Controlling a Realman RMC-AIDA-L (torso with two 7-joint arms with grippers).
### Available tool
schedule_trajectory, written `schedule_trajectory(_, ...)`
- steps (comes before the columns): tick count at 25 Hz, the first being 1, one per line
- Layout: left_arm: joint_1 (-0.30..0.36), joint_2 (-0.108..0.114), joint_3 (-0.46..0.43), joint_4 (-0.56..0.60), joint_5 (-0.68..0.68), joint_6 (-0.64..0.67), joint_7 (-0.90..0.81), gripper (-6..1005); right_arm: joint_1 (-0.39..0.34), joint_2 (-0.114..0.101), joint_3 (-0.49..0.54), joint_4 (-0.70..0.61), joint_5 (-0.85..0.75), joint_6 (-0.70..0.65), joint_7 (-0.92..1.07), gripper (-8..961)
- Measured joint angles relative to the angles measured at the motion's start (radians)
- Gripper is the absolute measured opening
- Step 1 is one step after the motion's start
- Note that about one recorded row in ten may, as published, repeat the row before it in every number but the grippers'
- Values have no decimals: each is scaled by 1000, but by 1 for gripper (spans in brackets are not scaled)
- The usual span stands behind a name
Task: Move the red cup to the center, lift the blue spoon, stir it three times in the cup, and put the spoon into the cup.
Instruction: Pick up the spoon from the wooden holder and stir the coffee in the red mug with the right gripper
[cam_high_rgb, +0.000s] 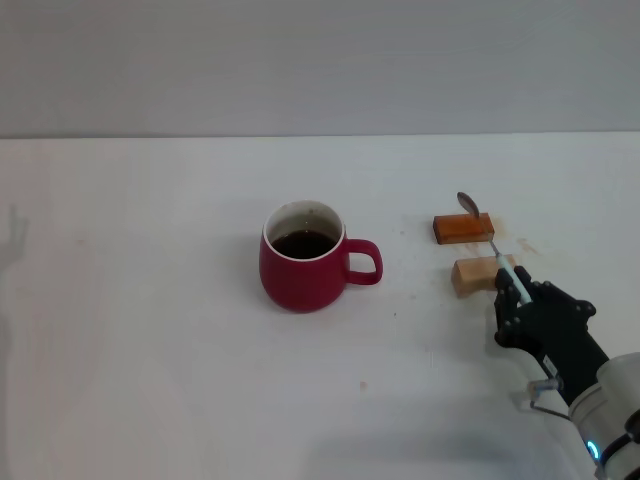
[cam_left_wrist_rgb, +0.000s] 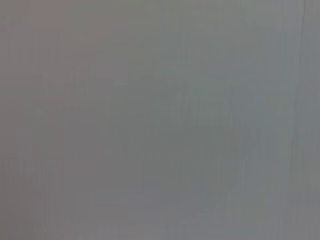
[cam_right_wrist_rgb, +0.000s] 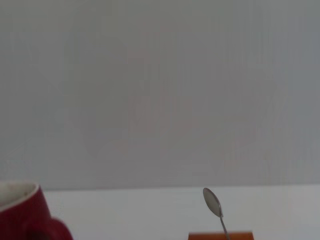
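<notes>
The red cup (cam_high_rgb: 301, 262) stands near the middle of the white table (cam_high_rgb: 150, 330), handle to the right, dark liquid inside; its rim edge also shows in the right wrist view (cam_right_wrist_rgb: 22, 212). The blue spoon (cam_high_rgb: 492, 246) reaches over an orange-brown block (cam_high_rgb: 463, 229) and a pale wooden block (cam_high_rgb: 477, 274), its grey bowl (cam_right_wrist_rgb: 212, 201) at the far end. My right gripper (cam_high_rgb: 517, 289) sits at the near end of the pale blue handle, its black fingers closed around it. The left gripper is out of view.
The two blocks sit one behind the other to the right of the cup, a hand's width from its handle. A grey wall (cam_high_rgb: 320, 60) rises behind the table. The left wrist view shows only plain grey.
</notes>
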Motion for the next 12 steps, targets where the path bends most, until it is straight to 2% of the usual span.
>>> schedule_trajectory(7, -6, -3, 0, 1, 0, -22, 0, 862, 0, -10, 34, 17, -1, -70, -8, 136)
schedule_trajectory(12, -14, -3, 0, 0, 5, -48, 2, 862, -2, -31, 86, 71, -1, -93, -86, 136)
